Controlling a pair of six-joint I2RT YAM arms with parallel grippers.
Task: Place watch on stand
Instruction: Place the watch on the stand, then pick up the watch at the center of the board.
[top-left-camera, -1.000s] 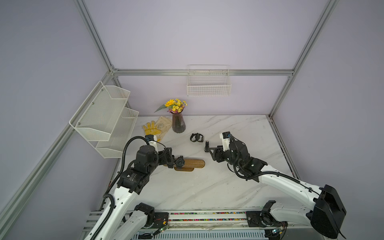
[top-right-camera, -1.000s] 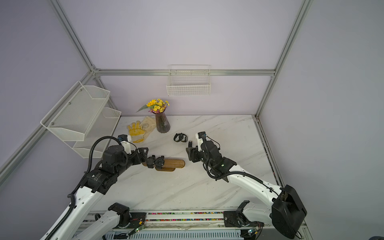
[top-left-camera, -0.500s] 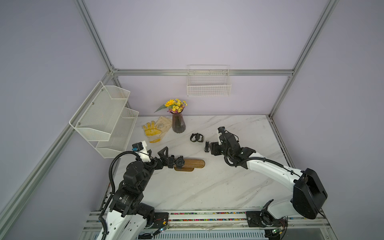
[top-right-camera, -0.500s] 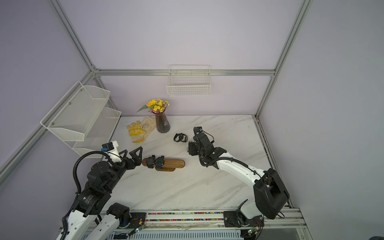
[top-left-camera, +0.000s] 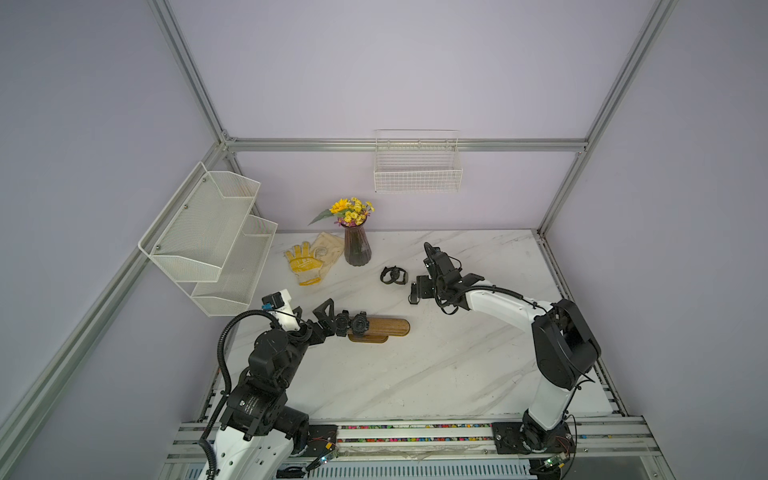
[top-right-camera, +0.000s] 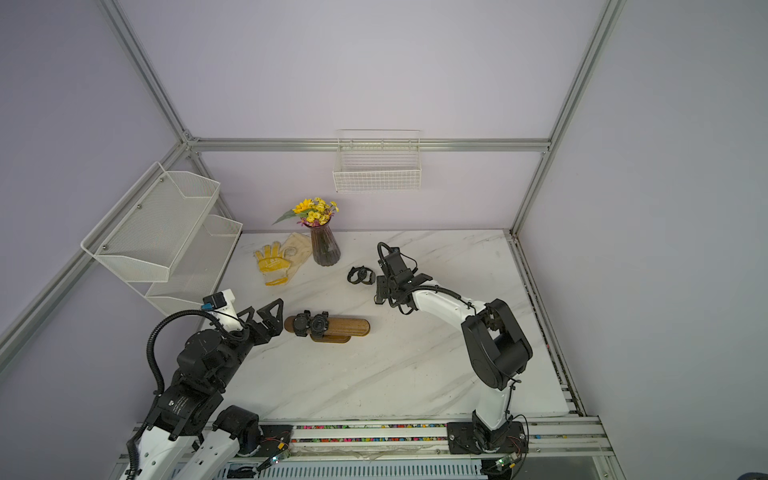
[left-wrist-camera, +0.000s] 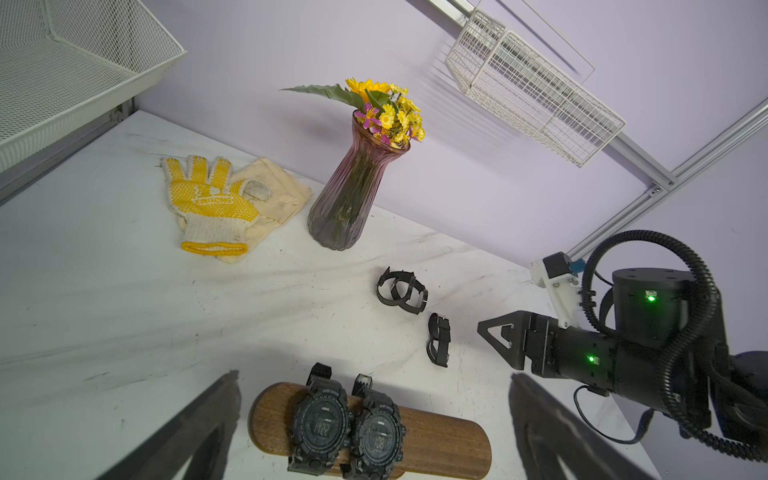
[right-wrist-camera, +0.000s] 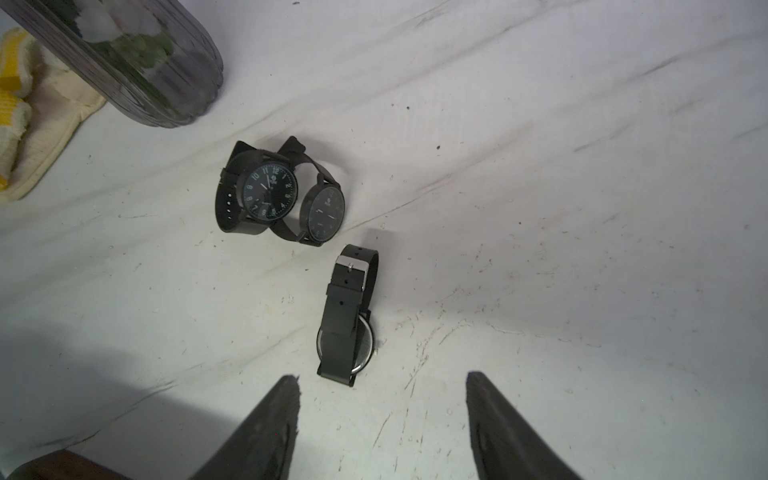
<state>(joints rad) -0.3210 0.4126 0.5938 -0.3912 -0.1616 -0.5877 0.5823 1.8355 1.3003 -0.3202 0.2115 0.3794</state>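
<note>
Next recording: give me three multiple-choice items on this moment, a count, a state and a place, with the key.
1. How many watches sit on the stand? A. one B. two C. four
2. The left hand is: A. open, holding nothing B. shut on a watch C. shut on the stand
3. Where does the buckle-up watch lie? A. on the stand B. in the left hand C. on the table, just ahead of the right hand
Key: 1 B, two digital ones wrap the bar side by side; 2 A, its jaws stand wide and grip nothing; 3 C, it rests on the marble before that hand.
</note>
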